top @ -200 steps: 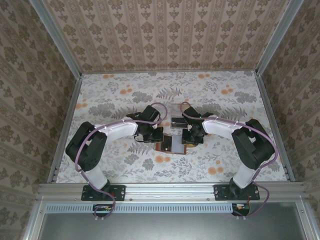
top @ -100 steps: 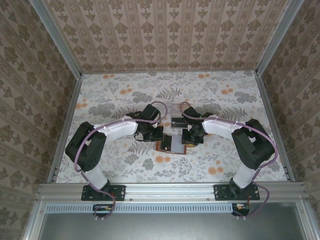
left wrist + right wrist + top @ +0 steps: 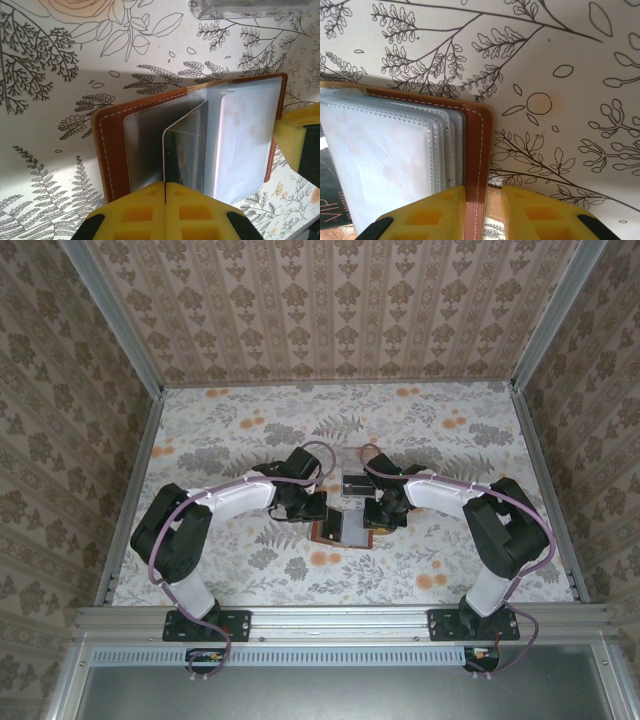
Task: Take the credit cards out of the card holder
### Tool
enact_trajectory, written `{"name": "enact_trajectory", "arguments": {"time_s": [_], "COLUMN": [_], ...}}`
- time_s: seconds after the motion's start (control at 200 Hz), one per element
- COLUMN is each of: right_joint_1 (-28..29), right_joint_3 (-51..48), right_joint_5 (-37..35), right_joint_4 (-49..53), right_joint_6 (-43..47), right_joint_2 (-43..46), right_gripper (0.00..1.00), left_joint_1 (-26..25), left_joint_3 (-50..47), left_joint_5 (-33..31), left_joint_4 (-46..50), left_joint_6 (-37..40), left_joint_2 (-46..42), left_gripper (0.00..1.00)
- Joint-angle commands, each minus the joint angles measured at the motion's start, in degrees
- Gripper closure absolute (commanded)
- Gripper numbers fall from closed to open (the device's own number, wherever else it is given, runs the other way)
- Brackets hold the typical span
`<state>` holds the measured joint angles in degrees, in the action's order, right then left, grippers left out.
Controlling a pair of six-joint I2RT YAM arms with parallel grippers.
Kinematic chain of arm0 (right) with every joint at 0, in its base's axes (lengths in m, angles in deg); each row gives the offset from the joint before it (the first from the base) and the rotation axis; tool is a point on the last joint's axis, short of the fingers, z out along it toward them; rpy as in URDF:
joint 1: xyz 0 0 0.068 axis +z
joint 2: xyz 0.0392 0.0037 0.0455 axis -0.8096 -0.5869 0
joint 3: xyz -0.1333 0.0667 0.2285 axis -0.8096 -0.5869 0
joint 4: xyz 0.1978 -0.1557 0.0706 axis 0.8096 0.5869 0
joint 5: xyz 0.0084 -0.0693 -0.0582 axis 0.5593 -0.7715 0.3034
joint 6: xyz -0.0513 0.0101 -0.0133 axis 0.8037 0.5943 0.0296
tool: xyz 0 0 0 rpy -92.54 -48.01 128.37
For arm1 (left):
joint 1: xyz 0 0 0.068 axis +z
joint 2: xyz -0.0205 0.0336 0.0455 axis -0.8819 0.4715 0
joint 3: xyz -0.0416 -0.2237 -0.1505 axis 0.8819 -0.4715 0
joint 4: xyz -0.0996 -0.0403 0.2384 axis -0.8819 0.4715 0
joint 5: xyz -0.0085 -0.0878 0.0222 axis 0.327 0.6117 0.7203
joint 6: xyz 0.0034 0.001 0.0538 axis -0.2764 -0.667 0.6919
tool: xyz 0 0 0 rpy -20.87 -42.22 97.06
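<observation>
The brown card holder (image 3: 343, 531) lies open on the table between the two arms, its clear sleeves (image 3: 240, 140) fanned up. A dark credit card (image 3: 186, 150) stands partly out of a sleeve beside the brown cover (image 3: 111, 150). My left gripper (image 3: 165, 184) is shut on that card's near edge and sits at the holder's left end (image 3: 313, 512). My right gripper (image 3: 484, 206) is partly open over the holder's stitched brown edge (image 3: 478, 145) and strap tab, at the holder's right end (image 3: 376, 520). One of its yellow fingers (image 3: 295, 135) shows in the left wrist view.
A clear plastic tray (image 3: 352, 473) stands just behind the holder, and its rim (image 3: 235, 7) appears at the top of the left wrist view. A dark card with lettering (image 3: 327, 200) shows under the sleeves. Patterned walls close in the table at the back and sides.
</observation>
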<state>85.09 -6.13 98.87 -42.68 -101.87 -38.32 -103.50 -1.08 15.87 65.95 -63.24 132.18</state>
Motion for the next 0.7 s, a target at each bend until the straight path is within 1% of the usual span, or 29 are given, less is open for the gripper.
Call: {"name": "enact_trajectory", "arguments": {"time_s": [0.0,0.175,0.32,0.44,0.63,0.695], "right_joint_1": [0.3,0.4,0.5,0.5,0.5,0.5], "right_joint_3": [0.9,0.7,0.6,0.6,0.5,0.6], "right_joint_5": [-0.9,-1.0,-0.9,-1.1,-1.3,-1.4], "right_joint_4": [2.1,2.1,2.2,2.2,2.2,2.1], "right_joint_6": [0.5,0.5,0.4,0.5,0.5,0.5], "right_joint_2": [-1.1,-1.0,-0.9,-0.8,-0.4,-0.4], "right_gripper": [0.74,0.74,0.74,0.74,0.74,0.74], "left_joint_1": [-0.7,-2.1,-2.8,-3.0,-3.2,-3.2], "left_joint_3": [1.3,2.0,2.6,2.3,2.0,2.1], "left_joint_5": [2.5,5.0,4.9,4.5,3.6,3.3], "left_joint_4": [-1.7,-3.9,-3.1,-2.6,-1.7,-1.3], "left_joint_6": [-0.6,-2.0,-1.6,-1.6,-1.6,-1.5], "left_joint_2": [0.8,2.5,2.9,2.9,2.2,1.7], "left_gripper": [0.93,0.87,0.86,0.88,0.95,0.95]}}
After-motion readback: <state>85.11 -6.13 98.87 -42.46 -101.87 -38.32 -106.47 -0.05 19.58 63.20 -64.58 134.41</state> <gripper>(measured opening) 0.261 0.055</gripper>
